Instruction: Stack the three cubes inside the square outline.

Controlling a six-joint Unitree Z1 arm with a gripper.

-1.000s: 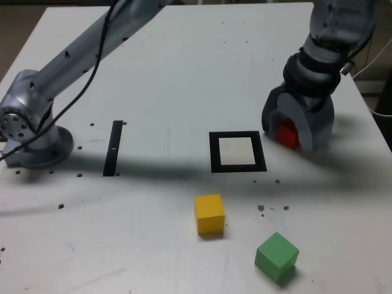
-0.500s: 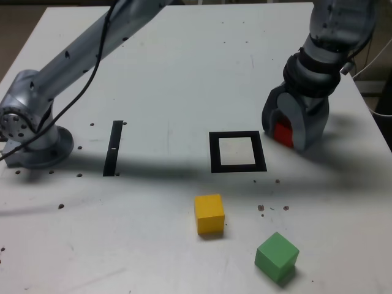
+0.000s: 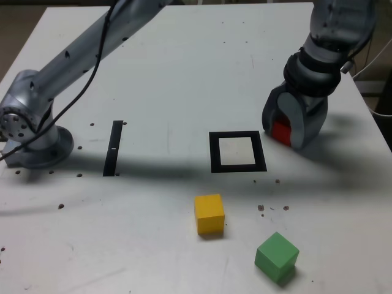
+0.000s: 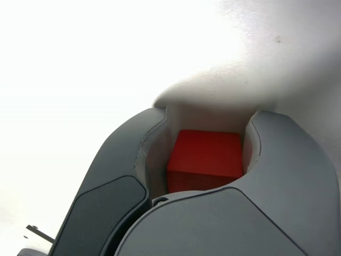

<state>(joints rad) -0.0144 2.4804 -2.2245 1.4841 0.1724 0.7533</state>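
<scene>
Between the curved jaws of the end effector (image 4: 212,111) sits the red cube (image 3: 282,132), down at the counter (image 3: 153,245). The jaws are drawn in and clamped on it from opposite sides, presumably so it can be lifted without slipping or turning. Its place is low and well inside the fingers, just beyond the outline (image 3: 215,153) on the exterior view's right. That frame has a bare centre, so red would likely go down first, as the base. Yellow (image 3: 209,214) and green (image 3: 277,257) rest apart nearer the camera, leaving room around each for a later grasp.
</scene>
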